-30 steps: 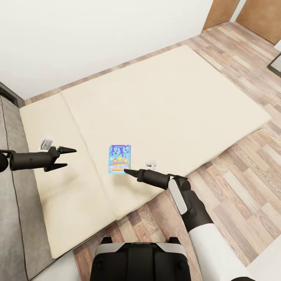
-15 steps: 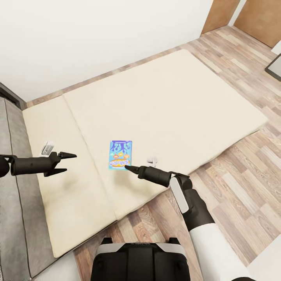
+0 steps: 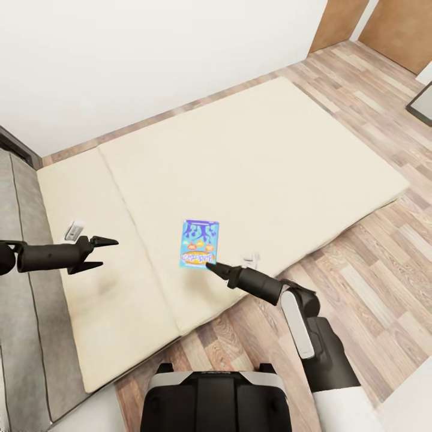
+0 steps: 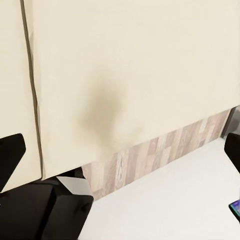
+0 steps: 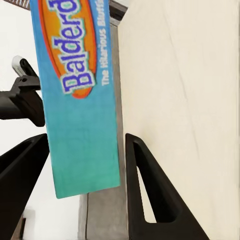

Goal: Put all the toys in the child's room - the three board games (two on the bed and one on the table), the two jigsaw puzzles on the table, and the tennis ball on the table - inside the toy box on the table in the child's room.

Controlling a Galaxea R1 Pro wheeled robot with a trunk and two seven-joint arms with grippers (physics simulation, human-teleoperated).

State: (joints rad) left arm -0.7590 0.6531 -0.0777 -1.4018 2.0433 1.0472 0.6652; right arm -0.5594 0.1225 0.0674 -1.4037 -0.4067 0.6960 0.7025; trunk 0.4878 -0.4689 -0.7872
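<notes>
Board game (image 3: 200, 243) above the bed (image 3: 252, 150), held in our right claw (image 3: 213, 267).
Its long axis runs away from us; right claw closed on its near end, left claw (image 3: 108, 251) released, farther off.

A plain white wall (image 3: 120, 54) runs across the head view from nine o'clock to one o'clock. The wood-plank floor (image 3: 372, 258) spreads from two o'clock down to five o'clock, and a narrow strip of it follows the foot of the wall. Two brown wooden door panels (image 3: 339, 21) stand at one o'clock. The corner of a dark flat panel with a pale edge (image 3: 422, 105) shows at two o'clock. A grey padded strip (image 3: 24, 336) with a seam fills the edge between eight and nine o'clock.
</notes>
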